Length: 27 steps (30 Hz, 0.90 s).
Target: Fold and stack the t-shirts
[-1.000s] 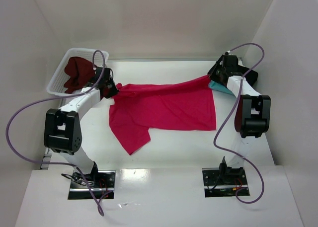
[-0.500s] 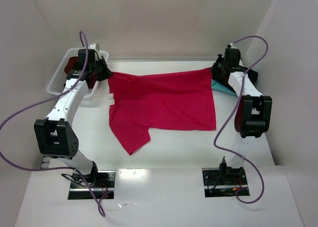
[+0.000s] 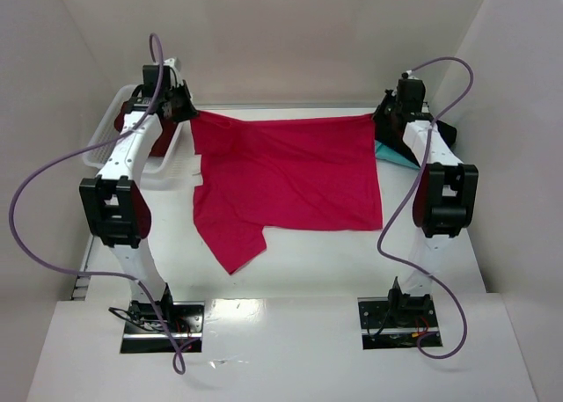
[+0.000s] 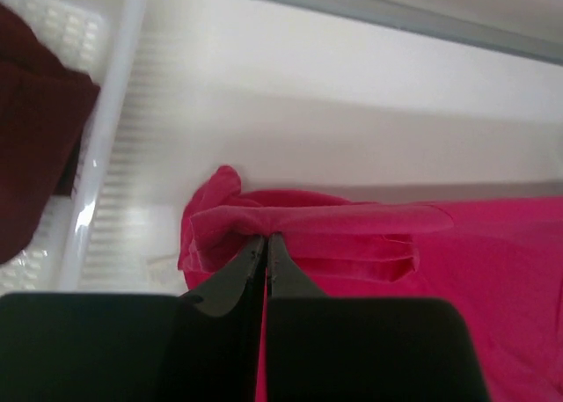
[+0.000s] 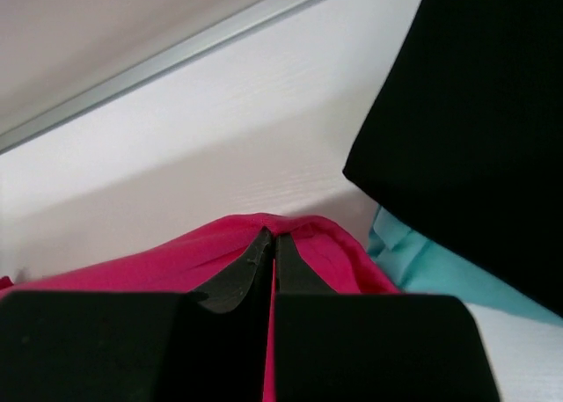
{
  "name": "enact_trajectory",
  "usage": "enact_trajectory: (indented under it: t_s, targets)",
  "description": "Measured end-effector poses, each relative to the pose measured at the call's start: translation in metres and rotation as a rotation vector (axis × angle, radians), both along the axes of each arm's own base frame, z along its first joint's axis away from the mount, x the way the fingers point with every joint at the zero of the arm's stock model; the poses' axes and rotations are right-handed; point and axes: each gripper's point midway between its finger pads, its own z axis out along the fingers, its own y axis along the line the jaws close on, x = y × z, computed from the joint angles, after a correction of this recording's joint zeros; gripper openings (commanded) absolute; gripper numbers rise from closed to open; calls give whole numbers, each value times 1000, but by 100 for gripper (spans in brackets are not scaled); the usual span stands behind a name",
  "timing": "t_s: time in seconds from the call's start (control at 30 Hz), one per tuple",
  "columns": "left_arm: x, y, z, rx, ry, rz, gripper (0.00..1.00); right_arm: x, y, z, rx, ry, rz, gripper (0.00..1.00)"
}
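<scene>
A crimson-pink t-shirt [image 3: 290,178] lies spread across the middle of the table, its far edge stretched between both arms. My left gripper [image 3: 187,113] is shut on the shirt's far left corner [image 4: 264,230], beside the basket. At the far right my right gripper [image 3: 378,119] is shut on the other corner [image 5: 274,229]. A dark maroon t-shirt [image 4: 35,147] sits in the basket. A black t-shirt [image 5: 475,112] lies over a teal one [image 5: 440,274] just right of the right gripper.
The white lattice basket [image 3: 104,151] stands at the far left against the side wall. White walls enclose the table at the back and both sides. One pink sleeve [image 3: 236,248] points toward the near edge.
The left gripper has carried its corner of the pink shirt up and back toward the far left, pulling the far edge straight. The right gripper has barely moved.
</scene>
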Motion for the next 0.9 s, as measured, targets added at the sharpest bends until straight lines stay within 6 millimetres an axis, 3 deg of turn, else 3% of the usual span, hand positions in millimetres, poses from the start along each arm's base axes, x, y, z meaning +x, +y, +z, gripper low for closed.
enact_trajectory:
  t_s: [0.27,0.53,0.63,0.9]
  targets:
    - [67,4,10,50,-90,-21,0,36,-1,-5,2,-15,4,0]
    - [112,6,-16,93,-87,-50,0,47,-2,-35,2,34,7,0]
    - [121,6,-18,102,-93,-55,0,48,-2,-44,3,52,8,0]
    - [115,7,-19,126,-67,-66,0,47,-2,-49,2,65,5,0]
